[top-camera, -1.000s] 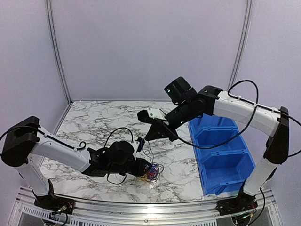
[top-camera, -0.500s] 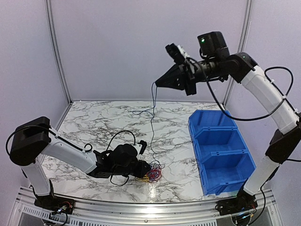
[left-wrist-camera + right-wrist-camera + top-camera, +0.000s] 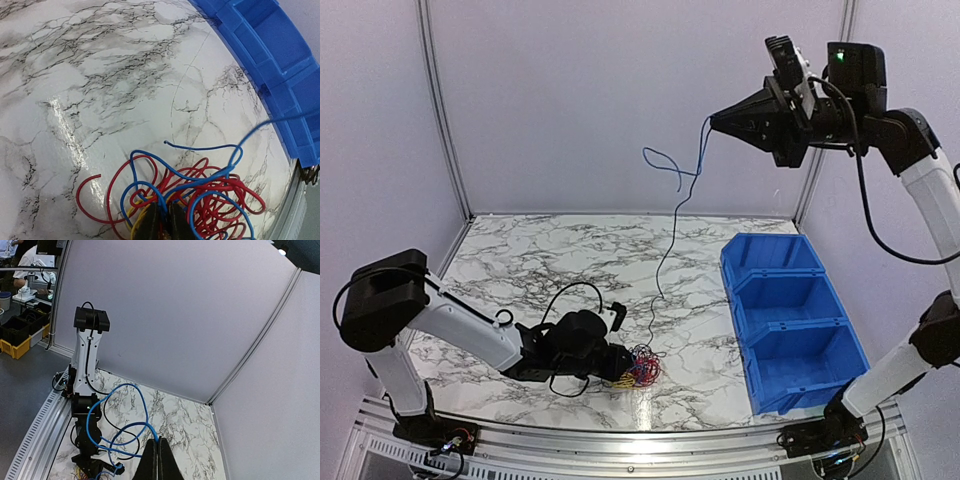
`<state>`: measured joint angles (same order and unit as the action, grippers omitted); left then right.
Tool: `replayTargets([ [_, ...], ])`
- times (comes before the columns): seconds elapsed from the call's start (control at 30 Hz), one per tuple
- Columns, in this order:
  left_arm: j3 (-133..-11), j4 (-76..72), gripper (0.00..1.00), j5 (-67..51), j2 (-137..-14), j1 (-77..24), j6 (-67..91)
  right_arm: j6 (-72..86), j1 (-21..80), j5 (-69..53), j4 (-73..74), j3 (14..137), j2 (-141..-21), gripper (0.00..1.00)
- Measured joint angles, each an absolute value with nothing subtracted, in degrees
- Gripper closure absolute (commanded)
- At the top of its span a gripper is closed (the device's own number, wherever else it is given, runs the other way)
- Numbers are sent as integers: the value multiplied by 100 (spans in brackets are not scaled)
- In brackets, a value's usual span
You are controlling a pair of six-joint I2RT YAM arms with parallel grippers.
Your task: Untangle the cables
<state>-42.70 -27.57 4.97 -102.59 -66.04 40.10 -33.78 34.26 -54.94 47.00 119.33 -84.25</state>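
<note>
Because the left end effector (image 3: pixel 620 362) is clamped on the cable bundle (image 3: pixel 642 368) on the surface (image 3: pixel 520 260), you anchor it while the right end effector (image 3: pixel 712 120), closed on the blue cable (image 3: pixel 672 230), holds that strand high overhead.

**Top external:** fixed high behind both bases, faced forward and down over the whole marble table (image 3: pixel 520 260) and blue bins (image 3: pixel 790 392).

**Left wrist:** sat low, very close to the cable bundle (image 3: pixel 200 200), and looked across the table to the bins (both shared with top).

**Right wrist:** was raised high and looked down past the blue cable (image 3: pixel 88 420) onto the left arm (image 3: pixel 84 357).
</note>
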Motion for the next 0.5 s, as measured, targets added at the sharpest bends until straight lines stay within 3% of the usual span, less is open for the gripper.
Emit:
replayTargets([
  [0.23, -3642, -2504, 43, 926, -8643, -6683, 3450, -3094, 3422, -5168, 3962, 9944, -8042, 100],
  [0.5, -3627, -2152, 37, 1656, -6246, -6687, 2521, -2958, 3474, -4670, 3382, 8361, -8034, 100],
])
